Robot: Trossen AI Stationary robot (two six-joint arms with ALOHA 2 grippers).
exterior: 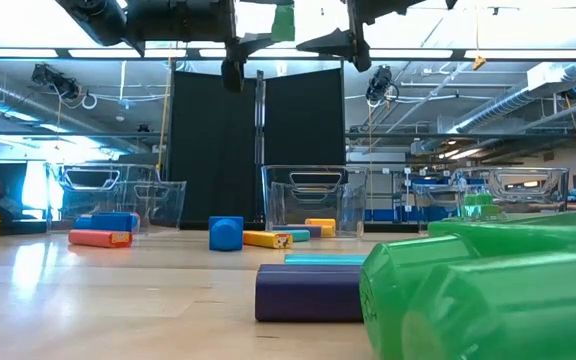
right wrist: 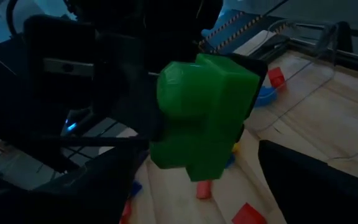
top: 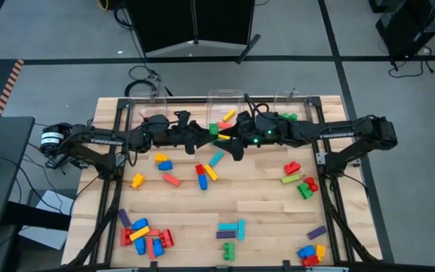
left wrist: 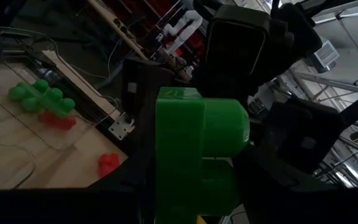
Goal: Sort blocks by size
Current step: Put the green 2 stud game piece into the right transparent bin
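A chunky green block [top: 214,131] hangs high above the table's middle, just in front of the far bins. My left gripper [top: 207,134] comes in from the left and is shut on it. My right gripper [top: 229,138] faces it from the right and is open. Its two fingers [right wrist: 316,180] stand wide on either side of the green block [right wrist: 204,118] without touching. The low view shows the green block [exterior: 283,22] at the very top, between the two dark grippers. Many other blocks lie loose on the table. My left gripper pinches the green block between its two fingers, one of them [right wrist: 135,106] lying against the block's side [right wrist: 166,112]. The fingers come in level from the table's left. The block is lifted clear, well above the table, its rounded stud end [left wrist: 229,127] toward the table's front.
Three clear bins [top: 143,102] [top: 225,98] [top: 293,100] stand along the far edge. Loose blocks lie mid-table [top: 202,175], near left [top: 146,238], near middle [top: 231,230], right [top: 300,181] and near right [top: 312,253]. A green block [exterior: 488,290] and a purple one [exterior: 308,292] lie close to the low camera.
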